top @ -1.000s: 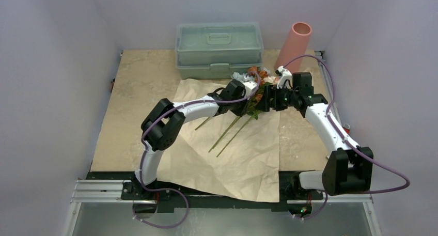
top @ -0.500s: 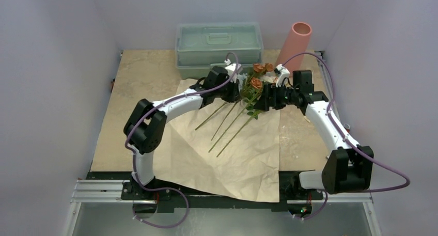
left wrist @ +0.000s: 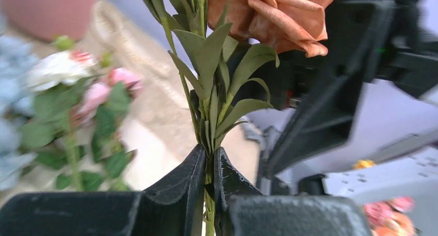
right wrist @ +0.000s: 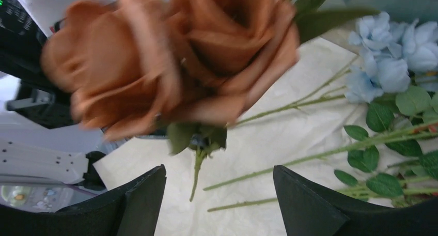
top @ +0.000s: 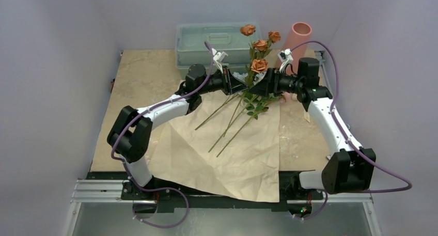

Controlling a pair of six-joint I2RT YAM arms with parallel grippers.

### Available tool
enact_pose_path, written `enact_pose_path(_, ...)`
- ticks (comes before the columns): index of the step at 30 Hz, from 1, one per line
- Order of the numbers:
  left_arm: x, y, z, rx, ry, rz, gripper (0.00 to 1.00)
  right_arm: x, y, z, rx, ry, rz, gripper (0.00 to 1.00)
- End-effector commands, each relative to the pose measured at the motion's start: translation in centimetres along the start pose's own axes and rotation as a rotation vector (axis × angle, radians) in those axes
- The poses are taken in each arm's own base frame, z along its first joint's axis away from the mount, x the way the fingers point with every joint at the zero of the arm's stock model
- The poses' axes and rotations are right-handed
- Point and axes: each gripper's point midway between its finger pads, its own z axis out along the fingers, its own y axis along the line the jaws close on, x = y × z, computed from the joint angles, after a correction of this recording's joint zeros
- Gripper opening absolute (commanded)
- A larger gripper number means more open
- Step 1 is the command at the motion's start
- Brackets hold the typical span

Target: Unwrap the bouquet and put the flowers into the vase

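Since the paper (top: 232, 158) lies spread flat, the unwrapping looks done, and a few loose stems (top: 227, 125) rest on it. Just past them the left gripper (left wrist: 209, 180) is pinched tight on the roses (top: 259, 65), about midway along their stem. It holds them upright, probably so they'll drop into the vase (top: 297, 42). The right gripper (right wrist: 219, 192) gapes wide beside them, gripping nothing. At the back, the box (top: 217, 40) is lidded, and nothing sticks out of the vase.

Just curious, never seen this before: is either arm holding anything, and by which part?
The left arm pinches the rust-orange flowers in its jaws by the green stem, just under the leaves. The right arm, jaws open, holds nothing.
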Motion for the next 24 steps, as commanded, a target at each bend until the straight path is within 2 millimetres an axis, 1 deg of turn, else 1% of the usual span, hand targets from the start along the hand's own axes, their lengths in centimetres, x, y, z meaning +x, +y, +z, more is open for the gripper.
enact_pose_path(1,-3.6,-8.5,-1.9,0.372,-0.091,0.025,0.0,-3.5,4.4,-1.0,-0.176,-0.079,-0.03,0.77)
enact_pose_path(3,-3.8,-9.5,-2.2,0.429,-0.091,0.01,0.0,-4.0,4.8,-1.2,-0.205,-0.086,-0.014,0.73)
enact_pose_path(7,-3.5,-10.6,-2.8,0.478,-0.062,0.041,0.0,-5.1,5.3,-2.0,-0.256,-0.11,0.052,0.64)
enact_pose_path(11,-3.1,-10.9,-3.1,0.494,-0.043,0.041,0.0,-6.5,6.9,-3.0,-0.322,-0.142,0.047,0.57)
enact_pose_path(15,-2.9,-11.1,-3.2,0.52,-0.041,0.033,0.0,-7.0,8.2,-3.6,-0.373,-0.139,0.031,0.56)
enact_pose_path(19,-2.5,-11.5,-3.1,0.552,-0.025,0.048,0.0,-7.2,8.6,-3.8,-0.388,-0.136,0.034,0.51)
enact_pose_path(22,-1.9,-11.9,-3.1,0.578,-0.001,0.047,0.0,-7.8,9.2,-4.1,-0.409,-0.145,0.027,0.48)
enact_pose_path(24,-1.8,-12.0,-3.2,0.585,0.006,0.042,0.0,-8.4,9.5,-4.2,-0.415,-0.153,0.022,0.43)
